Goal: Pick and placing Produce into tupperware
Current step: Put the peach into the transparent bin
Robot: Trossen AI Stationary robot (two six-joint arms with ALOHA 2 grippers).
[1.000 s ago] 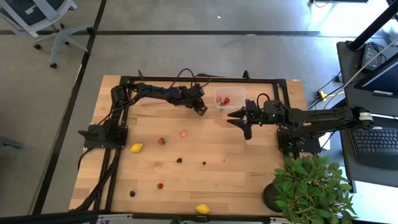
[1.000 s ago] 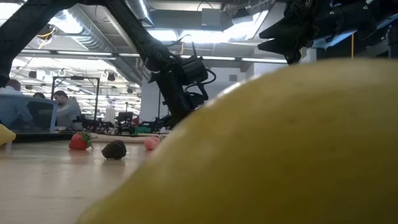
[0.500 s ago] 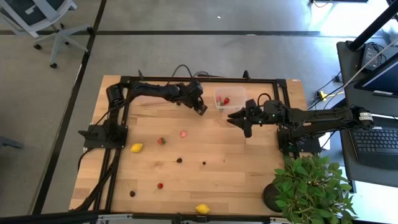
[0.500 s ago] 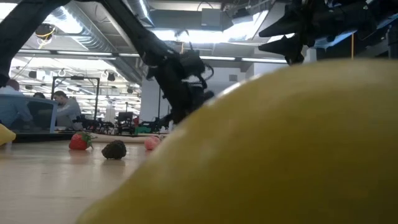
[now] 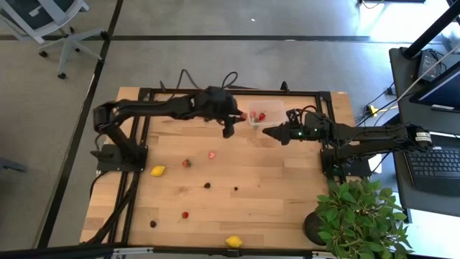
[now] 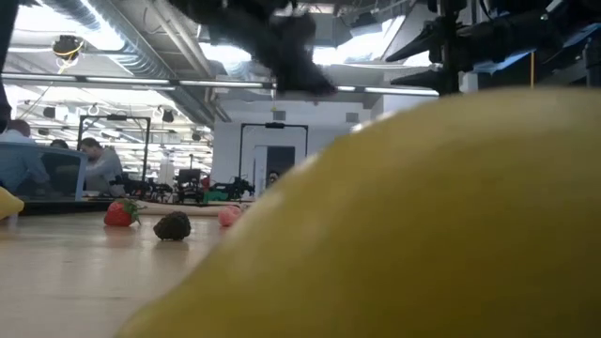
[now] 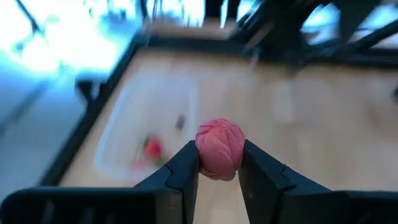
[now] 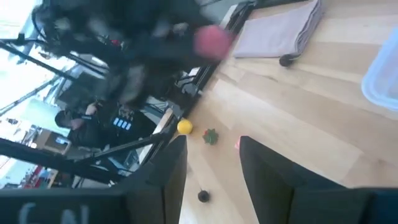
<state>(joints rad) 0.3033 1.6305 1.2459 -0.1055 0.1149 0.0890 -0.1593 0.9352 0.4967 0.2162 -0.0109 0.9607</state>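
A pink berry-like piece of produce (image 7: 219, 149) sits between the fingers of my left gripper (image 7: 219, 169), which is shut on it above the table, just left of the tupperware (image 5: 260, 116). The clear tub stands at the far middle with red pieces (image 7: 153, 148) inside. My right gripper (image 8: 212, 168) hovers open and empty near the tub's right front corner (image 5: 277, 133). More produce lies on the wood: a lemon (image 5: 157, 170), a strawberry (image 5: 186, 163), a pink piece (image 5: 211, 154) and a dark berry (image 5: 207, 185). My left gripper pinches the pink piece by its two sides (image 7: 203, 155) between the tips of its two fingers. The fingers slant down toward the tupperware. The piece is lifted clear of the table, its upper half standing out above the fingertips.
A second lemon (image 6: 423, 216) lies at the near edge and fills the low view. A red piece (image 5: 185, 214) and a dark one (image 5: 152, 224) lie front left. A potted plant (image 5: 356, 216) stands front right. A grey-brown sheet (image 8: 280, 31) lies at the table's edge.
My left gripper has risen well clear of the table beside the tupperware and tilted up to point out toward it, carrying the pink piece up with it. My right gripper has rolled in place without shifting.
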